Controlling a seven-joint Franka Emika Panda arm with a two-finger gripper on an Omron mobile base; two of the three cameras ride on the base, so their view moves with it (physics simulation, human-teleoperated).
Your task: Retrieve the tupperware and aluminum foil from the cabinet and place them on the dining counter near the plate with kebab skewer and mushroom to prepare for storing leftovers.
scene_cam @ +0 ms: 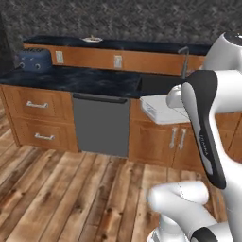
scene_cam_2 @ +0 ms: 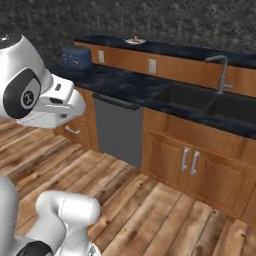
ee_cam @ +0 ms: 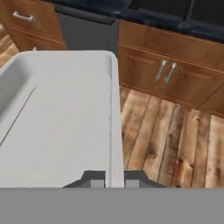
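Observation:
My gripper (ee_cam: 114,177) is shut on the rim of the tupperware (ee_cam: 61,118), a white rectangular container with an open top. The arm carries it in the air in front of the lower cabinets, and it shows as a white box (scene_cam: 159,109) beside the forearm and under the hand (scene_cam_2: 47,119). On the raised dining counter (scene_cam: 142,46) at the back sits a small plate (scene_cam: 92,40) (scene_cam_2: 135,41); what lies on it is too small to tell. The aluminum foil is out of view.
A dark lower counter (scene_cam: 80,78) holds a blue toaster (scene_cam: 34,59) and a sink with faucet (scene_cam_2: 220,72). Below are drawers (scene_cam: 38,118), a grey dishwasher (scene_cam: 100,124) and shut cabinet doors with two handles (ee_cam: 166,72). Wooden floor (scene_cam: 71,189) lies in front.

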